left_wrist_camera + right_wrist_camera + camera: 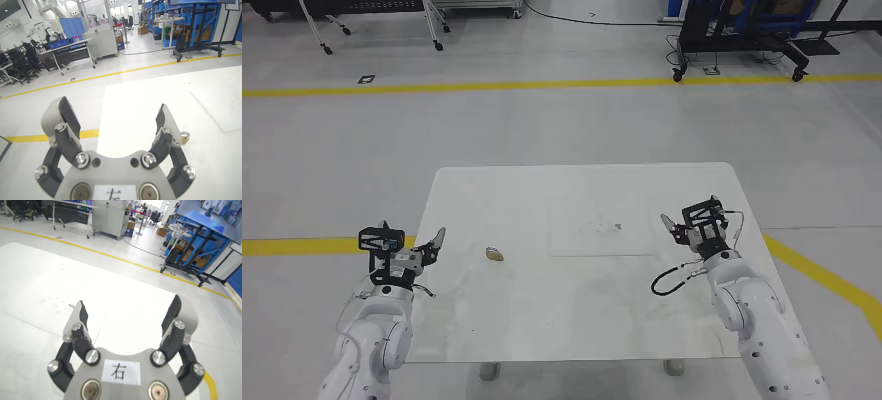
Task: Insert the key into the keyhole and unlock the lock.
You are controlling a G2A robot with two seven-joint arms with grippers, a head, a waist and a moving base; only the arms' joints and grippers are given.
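On the white table [642,320] the lock [494,254], a small brass padlock, lies on its side in the left part, well in from every edge. From the left wrist it shows just beside one finger, shackle up [184,137]. On the thin white mat [582,205] toward the middle sits a small pale thing [618,227] that we take for the key. It is too small to be sure of, and it peeks out beside a finger in the right wrist view [70,306].

The left gripper [432,247] hangs at the table's left edge, near the lock, jaws spread wide and holding nothing [113,106]. The right gripper [674,228] hovers over the right part of the table, near the mat's right side, likewise spread and empty [128,302].

We judge the task to be at its very start, with neither lock nor key taken up. The next move probably calls for the right gripper to come low and pinch the flat key, which leaves little to grip. The left would steady the lock with its keyhole turned toward the key.

The stretch of table between lock and mat gives both arms room to meet. The mat's raised edge could catch a finger that slides in low.
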